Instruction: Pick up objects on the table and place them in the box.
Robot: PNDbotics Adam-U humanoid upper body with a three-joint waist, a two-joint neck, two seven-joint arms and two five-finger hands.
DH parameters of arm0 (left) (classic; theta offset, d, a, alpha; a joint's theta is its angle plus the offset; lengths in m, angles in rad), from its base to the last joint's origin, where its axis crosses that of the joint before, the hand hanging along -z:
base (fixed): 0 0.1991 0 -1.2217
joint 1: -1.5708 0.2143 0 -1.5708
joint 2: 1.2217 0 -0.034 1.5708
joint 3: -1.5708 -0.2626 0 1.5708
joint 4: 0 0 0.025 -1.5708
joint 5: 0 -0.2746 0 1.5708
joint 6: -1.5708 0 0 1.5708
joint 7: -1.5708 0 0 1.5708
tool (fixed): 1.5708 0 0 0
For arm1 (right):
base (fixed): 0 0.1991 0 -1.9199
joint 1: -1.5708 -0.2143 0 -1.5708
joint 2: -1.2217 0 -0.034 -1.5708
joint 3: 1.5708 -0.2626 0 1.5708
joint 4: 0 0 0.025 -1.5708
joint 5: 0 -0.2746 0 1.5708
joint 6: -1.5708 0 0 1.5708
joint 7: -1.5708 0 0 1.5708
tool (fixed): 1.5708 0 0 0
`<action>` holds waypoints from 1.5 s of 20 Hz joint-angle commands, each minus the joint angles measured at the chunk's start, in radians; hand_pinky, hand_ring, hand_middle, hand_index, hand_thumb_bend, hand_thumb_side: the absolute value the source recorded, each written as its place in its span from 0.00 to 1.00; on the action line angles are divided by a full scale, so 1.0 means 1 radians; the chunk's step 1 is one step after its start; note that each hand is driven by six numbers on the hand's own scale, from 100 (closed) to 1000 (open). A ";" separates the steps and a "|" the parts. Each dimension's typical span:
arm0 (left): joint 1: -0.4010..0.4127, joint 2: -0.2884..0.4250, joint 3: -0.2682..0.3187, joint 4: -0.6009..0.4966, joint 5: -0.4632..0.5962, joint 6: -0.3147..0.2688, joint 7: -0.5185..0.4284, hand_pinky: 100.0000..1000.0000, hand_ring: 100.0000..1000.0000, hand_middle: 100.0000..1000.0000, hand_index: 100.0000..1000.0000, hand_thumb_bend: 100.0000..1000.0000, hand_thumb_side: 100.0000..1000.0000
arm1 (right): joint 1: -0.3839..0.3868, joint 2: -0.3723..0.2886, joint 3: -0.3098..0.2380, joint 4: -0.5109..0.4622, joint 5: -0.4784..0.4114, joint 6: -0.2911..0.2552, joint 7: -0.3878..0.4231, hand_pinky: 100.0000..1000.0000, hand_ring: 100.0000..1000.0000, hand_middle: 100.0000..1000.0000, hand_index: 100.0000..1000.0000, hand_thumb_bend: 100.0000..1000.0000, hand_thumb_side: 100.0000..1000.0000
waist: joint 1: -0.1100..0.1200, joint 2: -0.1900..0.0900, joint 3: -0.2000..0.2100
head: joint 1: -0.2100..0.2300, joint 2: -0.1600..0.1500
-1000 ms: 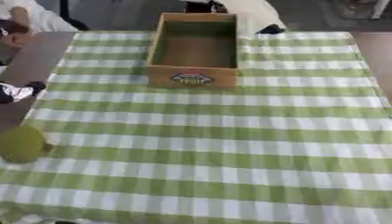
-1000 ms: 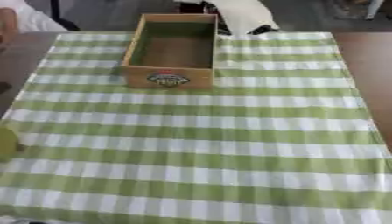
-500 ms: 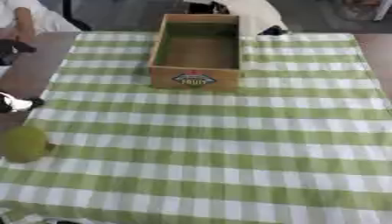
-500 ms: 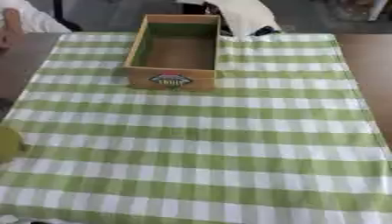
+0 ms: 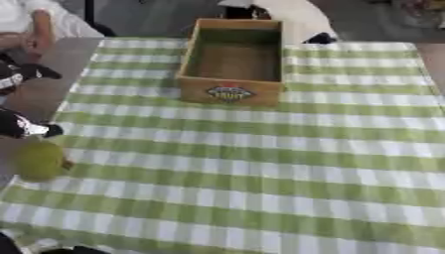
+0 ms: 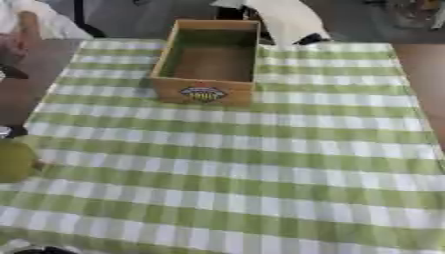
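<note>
The whole view sits differently from a second ago (head tilt; box and cloth unmoved relative to each other). The left hand (image 5: 19, 125) has come further in at the tabletop's left edge, just beyond the green round fruit (image 5: 38, 159); its fingers are spread. The fruit lies on the green checked cloth (image 5: 260, 163) at the left edge. The wooden box (image 5: 232, 60) stands at the far edge, empty.
</note>
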 commanded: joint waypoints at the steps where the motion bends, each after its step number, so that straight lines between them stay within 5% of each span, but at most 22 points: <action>1: 0.003 0.052 0.021 0.000 0.027 -0.013 -0.041 0.98 1.00 0.91 0.95 0.53 0.48 | -0.008 -0.013 -0.001 -0.010 -0.005 0.001 0.000 0.91 0.77 0.66 0.85 0.00 0.58 | 0.001 -0.015 0.001 | -0.004 -0.003; 16: 0.080 0.084 0.055 0.018 0.037 0.011 -0.210 0.99 1.00 0.85 0.93 0.59 0.48 | -0.006 -0.025 -0.007 -0.001 -0.006 0.000 0.000 0.91 0.77 0.66 0.85 0.00 0.58 | 0.004 -0.010 0.009 | -0.066 0.011; 30: 0.136 0.035 0.036 -0.035 -0.077 0.023 -0.235 1.00 1.00 0.77 0.89 0.62 0.50 | -0.007 -0.019 -0.008 -0.001 -0.006 0.001 -0.001 0.91 0.78 0.66 0.85 0.00 0.57 | -0.004 -0.009 0.007 | -0.052 0.026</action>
